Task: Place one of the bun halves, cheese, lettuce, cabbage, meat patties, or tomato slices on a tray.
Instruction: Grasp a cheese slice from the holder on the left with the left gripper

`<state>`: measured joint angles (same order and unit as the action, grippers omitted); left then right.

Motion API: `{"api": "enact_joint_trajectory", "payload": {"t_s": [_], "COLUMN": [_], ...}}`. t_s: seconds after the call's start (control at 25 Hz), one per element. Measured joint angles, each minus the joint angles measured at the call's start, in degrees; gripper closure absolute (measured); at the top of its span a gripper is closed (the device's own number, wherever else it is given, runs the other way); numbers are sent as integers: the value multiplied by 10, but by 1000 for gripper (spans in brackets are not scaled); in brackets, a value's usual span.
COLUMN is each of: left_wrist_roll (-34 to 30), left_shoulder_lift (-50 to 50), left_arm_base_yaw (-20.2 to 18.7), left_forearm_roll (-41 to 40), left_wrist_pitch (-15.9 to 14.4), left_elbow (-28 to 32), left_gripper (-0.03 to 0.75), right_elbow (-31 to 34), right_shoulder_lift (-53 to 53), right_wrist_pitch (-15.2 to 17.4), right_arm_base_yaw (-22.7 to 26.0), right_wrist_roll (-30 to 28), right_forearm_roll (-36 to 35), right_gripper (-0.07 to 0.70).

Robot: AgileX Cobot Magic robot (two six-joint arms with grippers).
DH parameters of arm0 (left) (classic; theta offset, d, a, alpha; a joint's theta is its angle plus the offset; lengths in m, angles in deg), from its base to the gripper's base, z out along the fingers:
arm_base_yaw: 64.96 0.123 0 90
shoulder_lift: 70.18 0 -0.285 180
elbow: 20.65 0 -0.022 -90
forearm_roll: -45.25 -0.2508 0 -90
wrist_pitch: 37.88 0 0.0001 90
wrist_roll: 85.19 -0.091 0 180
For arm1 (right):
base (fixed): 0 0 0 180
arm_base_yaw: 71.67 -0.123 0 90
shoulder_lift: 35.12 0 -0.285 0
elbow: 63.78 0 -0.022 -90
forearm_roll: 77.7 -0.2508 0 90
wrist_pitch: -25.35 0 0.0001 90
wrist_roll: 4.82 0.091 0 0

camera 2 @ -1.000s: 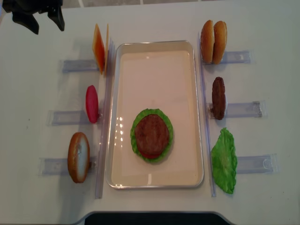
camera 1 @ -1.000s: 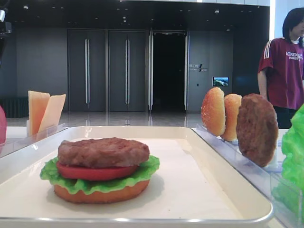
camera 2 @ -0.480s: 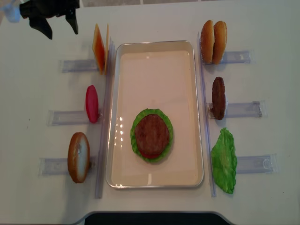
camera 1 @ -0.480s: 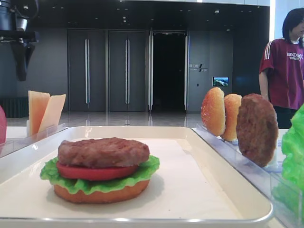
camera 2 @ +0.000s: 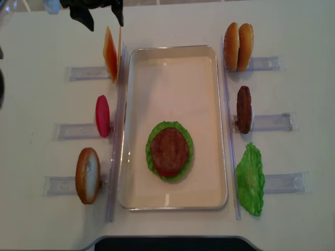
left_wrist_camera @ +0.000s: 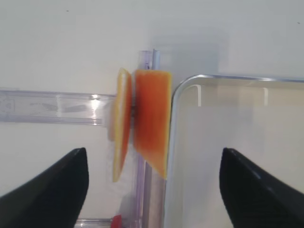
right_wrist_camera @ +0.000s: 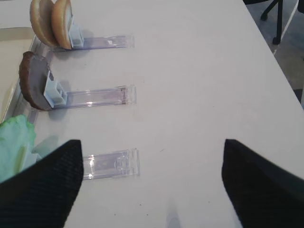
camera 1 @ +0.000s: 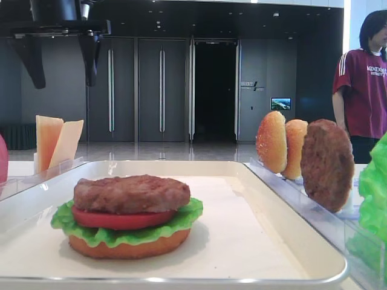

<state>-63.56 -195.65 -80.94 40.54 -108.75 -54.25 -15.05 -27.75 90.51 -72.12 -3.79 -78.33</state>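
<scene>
Two cheese slices stand on edge in a clear rack just left of the tray's far corner: a more orange one and a paler one nearest the rim. My left gripper hangs open above and slightly behind them, holding nothing. In the left wrist view both slices lie between its wide-apart fingers. On the tray sits a stack of bun, lettuce, tomato and meat patty. My right gripper is open over bare table right of the racks.
Right racks hold two bun halves, a patty and lettuce. Left racks hold a tomato slice and a bun half. A person stands behind the table at the right.
My left gripper has travelled right from the far left corner to above the cheese rack, staying open. Nothing on the table has moved.
</scene>
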Motion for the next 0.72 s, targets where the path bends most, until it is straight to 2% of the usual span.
{"api": "enact_joint_trajectory", "payload": {"t_s": [0.24, 0.64, 0.72], "left_wrist_roll": [9, 9, 9], "left_shoulder_lift": [-20, -51, -56], "left_arm_base_yaw": [-22, -22, -22], "left_forearm_roll": [2, -6, -9], "left_wrist_pitch": [0, 0, 8], "left_elbow": [-1, -1, -1], "left_gripper": [55, 55, 55], "right_elbow": [0, 0, 0], "right_shoulder_lift": [0, 0, 0], "right_wrist_pitch": [0, 0, 0], "right_arm_base_yaw": [0, 0, 0], "right_wrist_roll": [0, 0, 0], "right_forearm_roll": [-2, 0, 0], "right_gripper": [38, 38, 38]}}
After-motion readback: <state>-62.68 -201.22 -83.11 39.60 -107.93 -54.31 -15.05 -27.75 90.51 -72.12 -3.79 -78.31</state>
